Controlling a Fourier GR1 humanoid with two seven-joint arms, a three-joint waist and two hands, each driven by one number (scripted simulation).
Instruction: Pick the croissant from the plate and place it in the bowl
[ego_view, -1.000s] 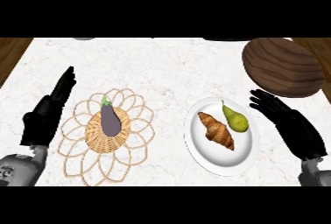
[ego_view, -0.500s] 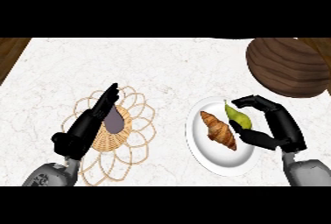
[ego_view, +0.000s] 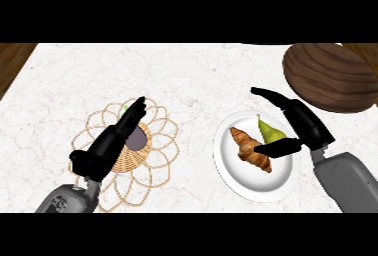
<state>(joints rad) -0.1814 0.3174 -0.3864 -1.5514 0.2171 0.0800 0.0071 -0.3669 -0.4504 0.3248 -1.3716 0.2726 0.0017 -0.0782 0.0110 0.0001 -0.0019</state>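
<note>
From the head view: croissant (ego_view: 252, 152) on the plate (ego_view: 240, 180) toward the table's right edge, beside a pear (ego_view: 270, 132), right hand (ego_view: 299, 122) over it with fingers (ego_view: 279, 148) spread wide, not yet closed; best to curl round the croissant alone, clear of the pear, before lifting toward the bowl (ego_view: 330, 76) at the far right corner.

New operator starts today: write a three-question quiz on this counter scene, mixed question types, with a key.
1. True or false: the golden-brown croissant lies on the round white plate.
2. What shares the plate with it? A) a green pear B) a red apple C) a banana
3. Fill in: the dark purple eggplant sits on the woven wicker ____.

Key: 1 true; 2 A; 3 trivet. The dark wooden bowl holds no croissant yet; the right hand is over the plate.
</note>
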